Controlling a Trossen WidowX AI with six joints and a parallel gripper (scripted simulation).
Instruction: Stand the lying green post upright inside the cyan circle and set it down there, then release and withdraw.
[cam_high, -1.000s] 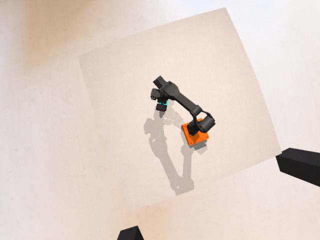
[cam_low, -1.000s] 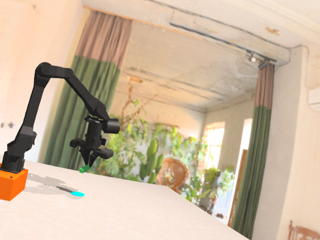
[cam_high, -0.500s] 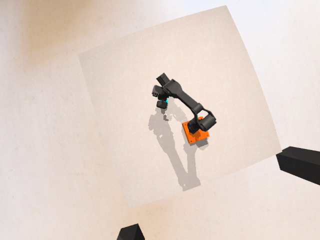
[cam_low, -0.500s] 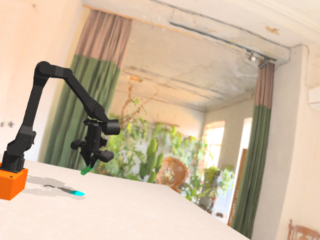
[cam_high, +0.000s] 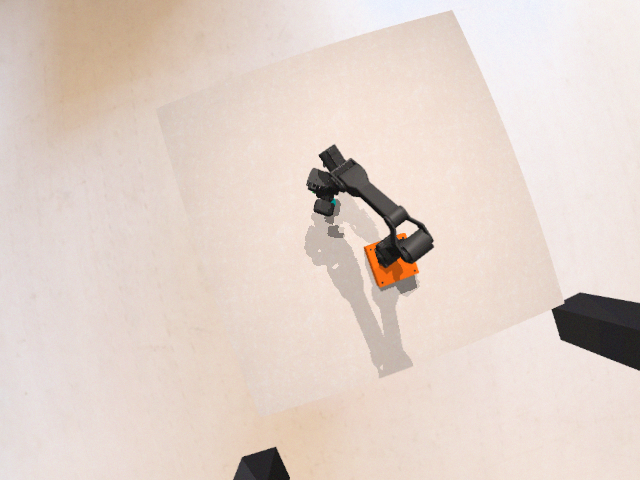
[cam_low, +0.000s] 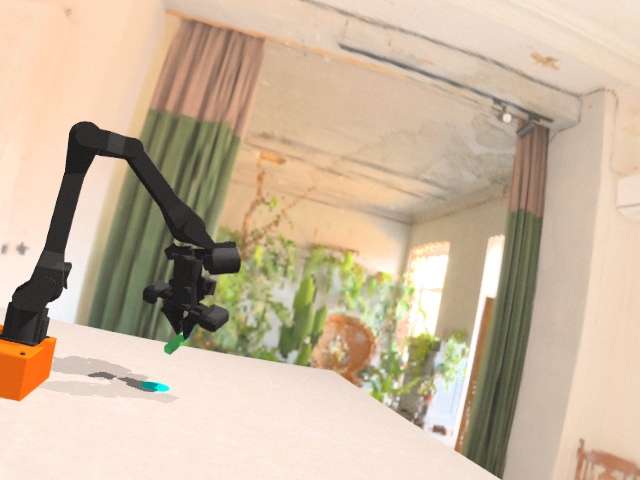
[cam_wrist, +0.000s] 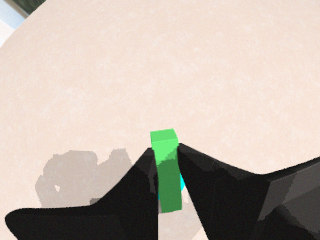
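The lift looks to be behind the arm and the placing still ahead. The pincer (cam_high: 324, 198) (cam_low: 184, 333) (cam_wrist: 164, 151) is closed firmly on the green post (cam_low: 175, 344) (cam_wrist: 169, 172), gripping it between its two fingertips. In the exterior view the post hangs in the air above the surface (cam_high: 413, 113) (cam_low: 289, 418) (cam_wrist: 160, 70), tilted rather than upright — one end slants down and out from the fingers. The cyan circle (cam_high: 333, 202) (cam_low: 155, 386) (cam_wrist: 183, 183) lies flat on the surface below, with nothing standing in it; from above, only a sliver shows past the gripping parts, so how well the post is centred over it cannot be told. By the look of it, the grasp and the carry are largely done, while the turn to vertical seems only part complete. What remains is to finish righting the post, lower it inside the circle, let go — and back away.
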